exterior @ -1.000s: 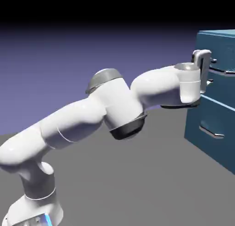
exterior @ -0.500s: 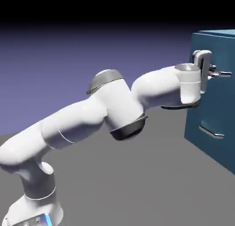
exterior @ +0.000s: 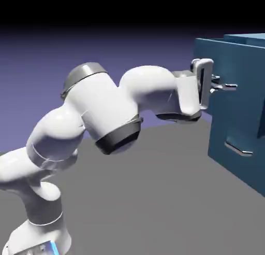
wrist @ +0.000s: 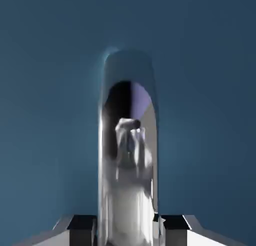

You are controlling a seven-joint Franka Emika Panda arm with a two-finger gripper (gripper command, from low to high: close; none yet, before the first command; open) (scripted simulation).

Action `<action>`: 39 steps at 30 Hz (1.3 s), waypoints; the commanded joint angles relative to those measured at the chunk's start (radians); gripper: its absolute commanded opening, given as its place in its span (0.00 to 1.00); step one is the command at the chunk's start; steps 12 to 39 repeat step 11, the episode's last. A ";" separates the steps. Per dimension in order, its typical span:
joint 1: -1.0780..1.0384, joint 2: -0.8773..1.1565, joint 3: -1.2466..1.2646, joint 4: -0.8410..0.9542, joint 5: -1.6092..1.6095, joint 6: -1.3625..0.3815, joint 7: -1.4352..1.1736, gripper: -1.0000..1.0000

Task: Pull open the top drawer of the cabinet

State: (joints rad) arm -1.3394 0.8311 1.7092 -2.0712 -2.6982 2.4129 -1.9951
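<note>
The teal-blue cabinet (exterior: 243,166) stands at the exterior view's right. Its top drawer (exterior: 233,59) juts out to the left of the cabinet's lower front. My gripper (exterior: 221,87) is shut on the top drawer's silver bar handle (exterior: 229,86). In the hand view the handle (wrist: 129,155) runs up the middle as a bright metal bar between my two grey fingertips (wrist: 82,224), against the flat teal drawer front (wrist: 50,90). The gripper (wrist: 129,225) clamps the bar from both sides.
The lower drawer (exterior: 233,129) sits flush in the cabinet with its own silver handle (exterior: 238,148). Grey floor (exterior: 155,207) lies in front of the cabinet. My white arm (exterior: 103,114) arches from the lower left toward the drawer.
The gripper shut on the top drawer's handle. The arm then folded back to the left, and the top drawer slid out of the cabinet with it.
</note>
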 commanded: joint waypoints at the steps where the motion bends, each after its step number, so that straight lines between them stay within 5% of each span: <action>1: -0.036 -0.001 0.029 -0.036 0.006 -0.009 0.002 0.00; 8: -0.285 0.043 0.243 -0.284 0.048 -0.074 -0.005 0.00; 9: -0.285 0.043 0.243 -0.284 0.048 -0.074 -0.005 1.00; 39: -0.321 0.057 0.275 -0.320 0.059 -0.081 -0.009 1.00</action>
